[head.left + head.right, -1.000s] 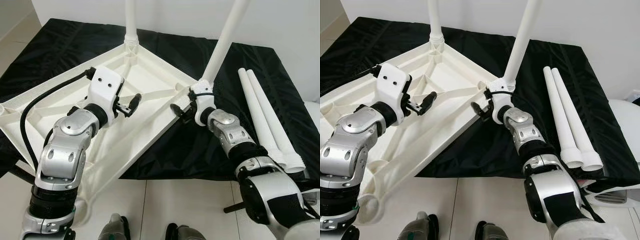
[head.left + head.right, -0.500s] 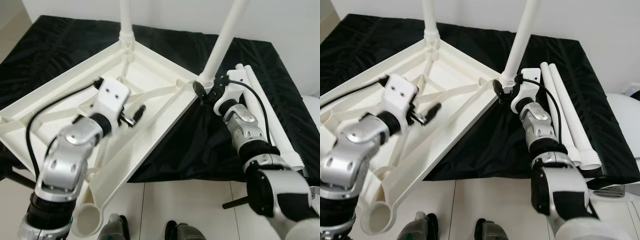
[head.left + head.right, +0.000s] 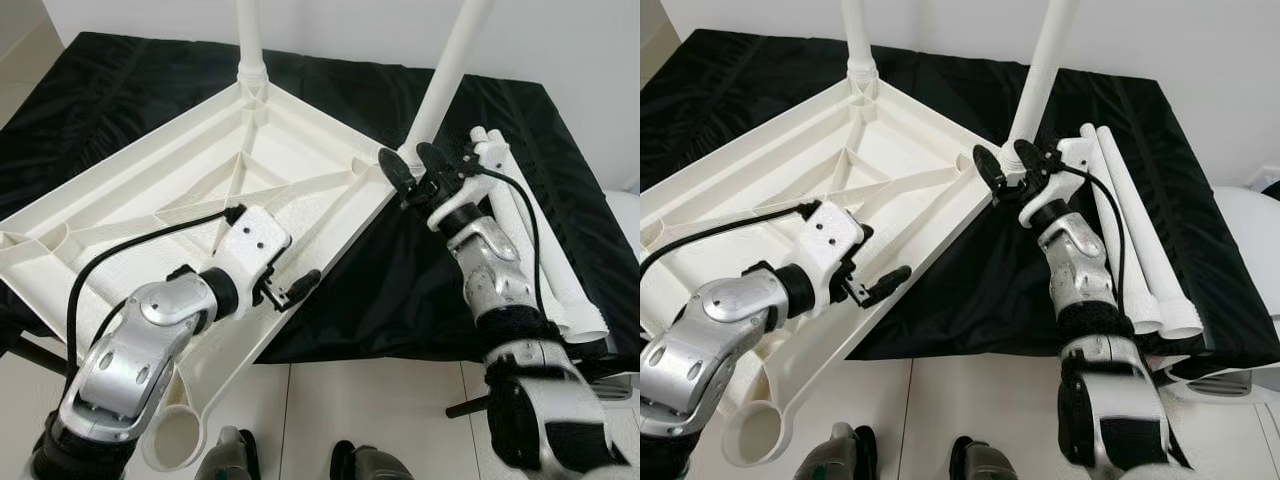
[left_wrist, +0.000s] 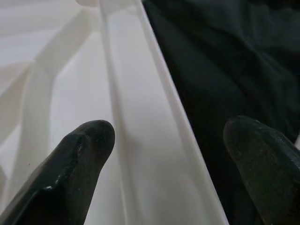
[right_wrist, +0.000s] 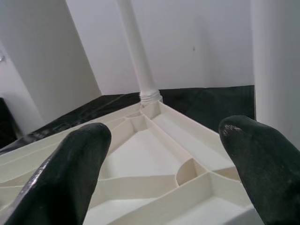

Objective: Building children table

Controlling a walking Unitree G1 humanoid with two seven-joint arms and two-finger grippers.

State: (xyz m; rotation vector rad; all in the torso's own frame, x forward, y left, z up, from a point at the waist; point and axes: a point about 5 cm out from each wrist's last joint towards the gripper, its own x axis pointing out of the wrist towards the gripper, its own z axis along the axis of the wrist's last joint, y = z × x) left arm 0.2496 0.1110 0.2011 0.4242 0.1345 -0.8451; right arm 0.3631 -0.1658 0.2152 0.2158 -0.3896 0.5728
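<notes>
upturned white tabletop on black cloth, two legs screwed in upright, two loose legs beside, left gripper spread over the tabletop's near rim, right gripper spread at the right leg's base

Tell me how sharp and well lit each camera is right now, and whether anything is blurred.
Left eye view: even light, sharp; the white tabletop holds rib detail against the black cloth. Left wrist view: soft focus; left claw fingers blurred, tabletop edge pale and washed. Right wrist view: right claw fingers blurred up close, while the screwed-in leg beyond is fairly crisp.
</notes>
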